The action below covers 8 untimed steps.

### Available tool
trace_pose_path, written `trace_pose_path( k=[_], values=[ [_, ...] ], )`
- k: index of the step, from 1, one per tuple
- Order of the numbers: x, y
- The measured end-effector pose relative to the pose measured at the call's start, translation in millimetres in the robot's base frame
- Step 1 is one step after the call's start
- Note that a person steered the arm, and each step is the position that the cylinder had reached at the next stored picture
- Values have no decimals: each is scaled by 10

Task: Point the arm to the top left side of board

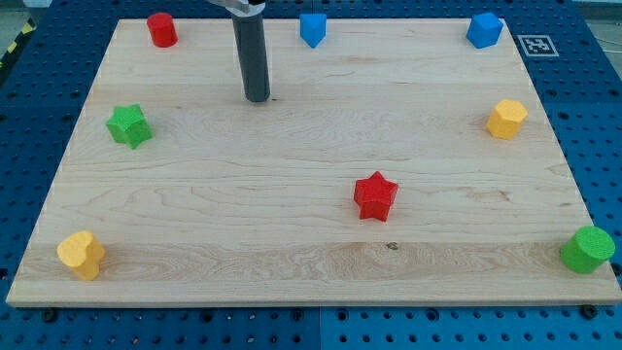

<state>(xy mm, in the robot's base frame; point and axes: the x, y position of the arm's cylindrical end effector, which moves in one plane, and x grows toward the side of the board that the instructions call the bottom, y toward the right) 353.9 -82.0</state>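
Upright, my tip (258, 98) stands between red cylinder (161, 30) and blue block (312, 29)

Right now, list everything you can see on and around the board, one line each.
Light wooden board: one, fills most of the view.
Red cylinder block: one, top left corner of the board.
Blue block, pointed at the bottom: one, top edge, near the middle.
Blue cube-like block: one, top right corner.
Yellow hexagon-like block: one, right edge, upper half.
Green star block: one, left side, upper half.
Red star block: one, right of centre, lower half.
Yellow heart-like block: one, bottom left corner.
Green cylinder block: one, bottom right corner.
Blue perforated table: one, around the board.
Black-and-white marker tag: one, beyond the top right corner.
My tip: one dark rod, between the red cylinder and the pointed blue block, touching no block.
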Motion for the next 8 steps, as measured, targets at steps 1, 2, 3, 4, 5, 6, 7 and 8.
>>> trace_pose_path(
  k=[1,2,3,4,5,6,7,8],
  values=[
    [0,-489],
    [0,-574],
    [-101,-790],
    [-336,-1025],
    [-439,-1438],
    [-913,-1783],
    [-1019,-1832],
    [-1024,-1840]
  ],
)
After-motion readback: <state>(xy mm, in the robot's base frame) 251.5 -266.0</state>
